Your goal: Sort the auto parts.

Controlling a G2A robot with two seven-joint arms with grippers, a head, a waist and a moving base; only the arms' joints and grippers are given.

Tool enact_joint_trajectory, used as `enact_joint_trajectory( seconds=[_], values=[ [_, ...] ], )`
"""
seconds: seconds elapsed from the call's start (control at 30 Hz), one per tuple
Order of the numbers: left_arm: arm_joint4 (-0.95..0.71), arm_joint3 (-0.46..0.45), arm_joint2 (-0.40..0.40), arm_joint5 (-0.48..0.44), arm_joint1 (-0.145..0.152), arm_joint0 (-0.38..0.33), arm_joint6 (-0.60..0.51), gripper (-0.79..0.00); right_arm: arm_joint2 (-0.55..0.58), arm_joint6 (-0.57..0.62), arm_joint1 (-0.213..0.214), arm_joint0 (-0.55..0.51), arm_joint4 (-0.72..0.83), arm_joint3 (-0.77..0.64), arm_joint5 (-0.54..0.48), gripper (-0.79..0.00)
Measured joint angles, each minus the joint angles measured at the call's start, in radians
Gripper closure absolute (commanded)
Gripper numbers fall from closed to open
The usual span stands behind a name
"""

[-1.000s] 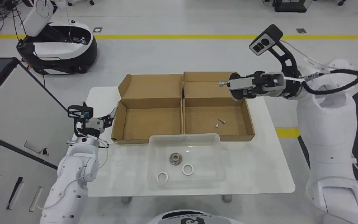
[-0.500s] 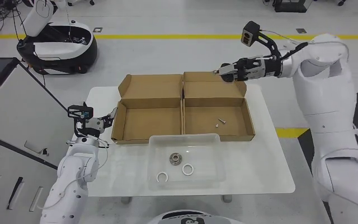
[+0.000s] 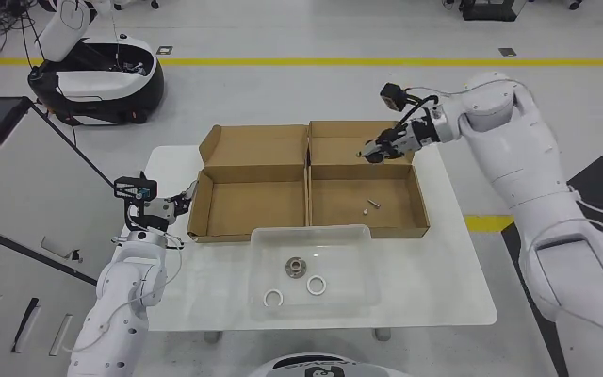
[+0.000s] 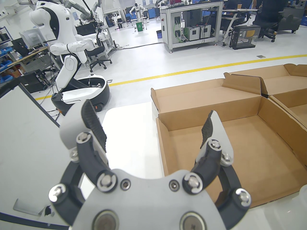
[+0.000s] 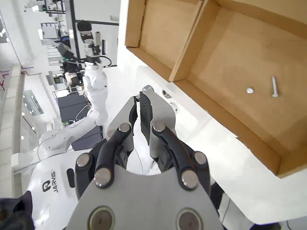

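Two open cardboard boxes stand side by side, the left box [image 3: 250,205] bare inside and the right box [image 3: 363,184] holding a bolt [image 3: 374,201] and a small nut [image 3: 366,213]. In the right wrist view the bolt [image 5: 274,86] and nut [image 5: 250,90] lie apart on the box floor. My right gripper [image 3: 366,151] hangs over the right box's back flap, shut on a small screw [image 5: 137,95] that pokes out at its tips [image 5: 139,95]. My left gripper [image 3: 184,200] is open beside the left box [image 4: 227,132], with nothing between its fingers [image 4: 148,110].
A clear plastic bin [image 3: 353,236] sits in front of the boxes on the white table [image 3: 443,283]. It holds a metal ring [image 3: 296,267] and two white rings [image 3: 317,285] [image 3: 274,299]. Another robot's base [image 3: 94,75] stands on the floor beyond the table.
The right arm swung in from the far right and turned its wrist; its shut gripper moved toward the back, then came down over the right box's back flap. The left arm kept still.
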Motion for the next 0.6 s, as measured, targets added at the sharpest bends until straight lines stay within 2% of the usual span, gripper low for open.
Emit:
enact_joint_trajectory(
  seconds=[0.23,0.6],
  values=[
    [0.0,0.0,0.0,0.0,0.0,0.0,0.0,-0.785,-0.082,-0.002,-0.014,0.0,-0.083,0.076,-0.027,0.0],
    [0.0,0.0,0.0,0.0,0.0,0.0,0.0,-0.785,-0.169,-0.076,-0.045,-0.028,-0.17,0.171,-0.075,0.0]
  ],
)
